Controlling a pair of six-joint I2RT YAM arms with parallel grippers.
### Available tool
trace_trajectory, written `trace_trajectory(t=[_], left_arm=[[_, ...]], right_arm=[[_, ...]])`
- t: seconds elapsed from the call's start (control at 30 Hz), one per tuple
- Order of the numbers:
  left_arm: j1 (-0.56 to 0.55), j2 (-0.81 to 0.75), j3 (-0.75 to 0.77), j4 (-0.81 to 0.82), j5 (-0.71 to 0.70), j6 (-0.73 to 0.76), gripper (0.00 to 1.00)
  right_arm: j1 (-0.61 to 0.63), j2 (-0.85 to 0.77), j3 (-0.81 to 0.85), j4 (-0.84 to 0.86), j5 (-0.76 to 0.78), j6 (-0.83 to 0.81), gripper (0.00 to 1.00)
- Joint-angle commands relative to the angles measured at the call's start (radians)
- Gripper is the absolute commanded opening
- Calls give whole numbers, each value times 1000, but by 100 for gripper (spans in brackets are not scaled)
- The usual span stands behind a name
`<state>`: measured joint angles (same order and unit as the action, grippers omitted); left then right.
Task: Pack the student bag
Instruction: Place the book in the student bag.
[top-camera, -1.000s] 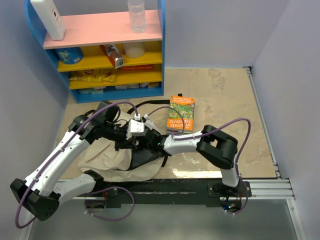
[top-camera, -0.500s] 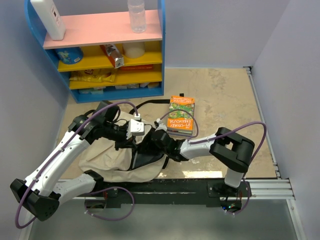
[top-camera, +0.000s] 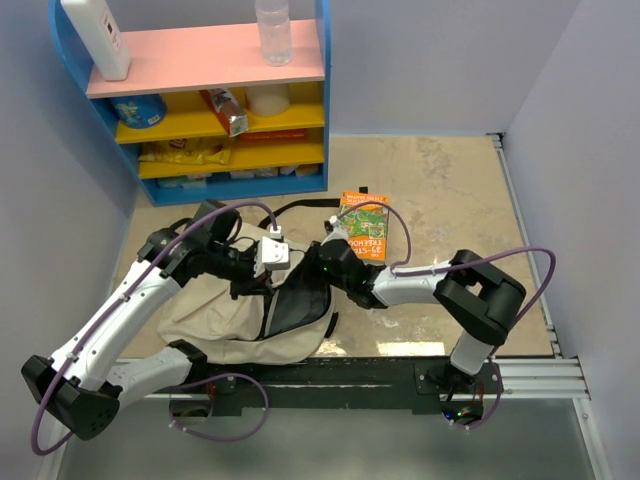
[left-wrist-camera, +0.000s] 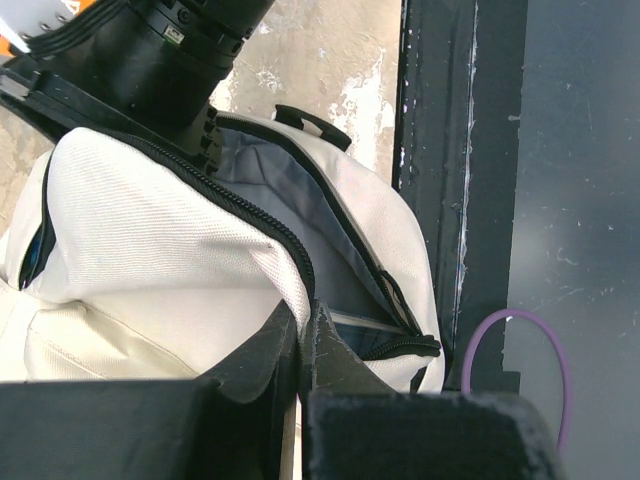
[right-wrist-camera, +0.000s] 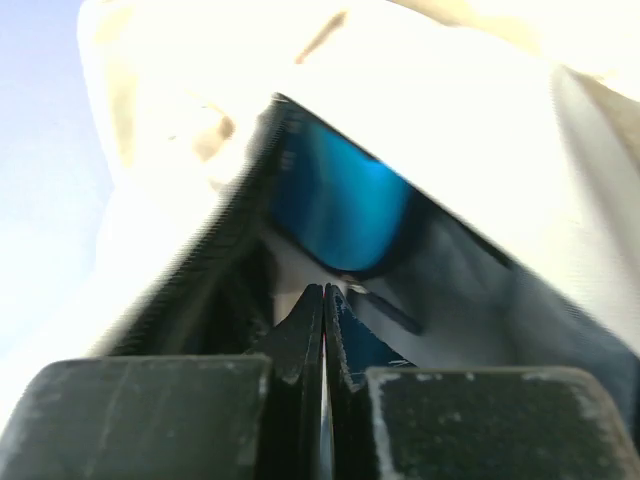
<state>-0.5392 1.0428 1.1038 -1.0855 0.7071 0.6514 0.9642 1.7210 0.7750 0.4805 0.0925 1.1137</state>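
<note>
The beige student bag (top-camera: 225, 312) lies on the table's near left with its zip mouth open towards the right. My left gripper (top-camera: 266, 284) is shut on the bag's upper zip edge (left-wrist-camera: 300, 300) and holds the mouth apart, showing the grey lining (left-wrist-camera: 290, 190). My right gripper (top-camera: 318, 272) is at the bag's mouth, its fingers (right-wrist-camera: 310, 325) pressed together with nothing between them. In the right wrist view a blue object (right-wrist-camera: 340, 205) sits inside the bag just beyond the fingertips. The right arm's black wrist (left-wrist-camera: 150, 50) shows above the bag.
An orange and green book (top-camera: 362, 228) lies on the table just behind my right wrist. A blue shelf unit (top-camera: 225, 110) with snacks, a bottle (top-camera: 273, 30) and a white box (top-camera: 97, 35) stands at the back left. Walls close in on both sides.
My right arm has pulled back to the right and away, from deep in the bag to its mouth, with its elbow swinging right. My left gripper has kept its hold on the bag's edge.
</note>
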Motion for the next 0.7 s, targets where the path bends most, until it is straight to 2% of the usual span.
trace_trajectory(t=[0.0, 0.07, 0.2, 0.4, 0.47, 0.67], left_arm=[[-5, -1, 47, 35, 26, 16, 0], [-5, -1, 41, 36, 26, 17, 0], [-5, 3, 36, 45, 35, 13, 0], [-5, 5, 45, 41, 32, 11, 0], [-5, 2, 45, 38, 28, 11, 0], [-5, -1, 36, 45, 29, 13, 0]], right_arm=[[10, -70, 32, 3, 30, -49, 0], [10, -89, -14, 53, 4, -40, 0], [10, -23, -26, 280, -91, -12, 0], [13, 141, 64, 348, -138, 61, 0], [21, 161, 87, 340, -145, 64, 0], [39, 150, 150, 86, -35, 2, 0]])
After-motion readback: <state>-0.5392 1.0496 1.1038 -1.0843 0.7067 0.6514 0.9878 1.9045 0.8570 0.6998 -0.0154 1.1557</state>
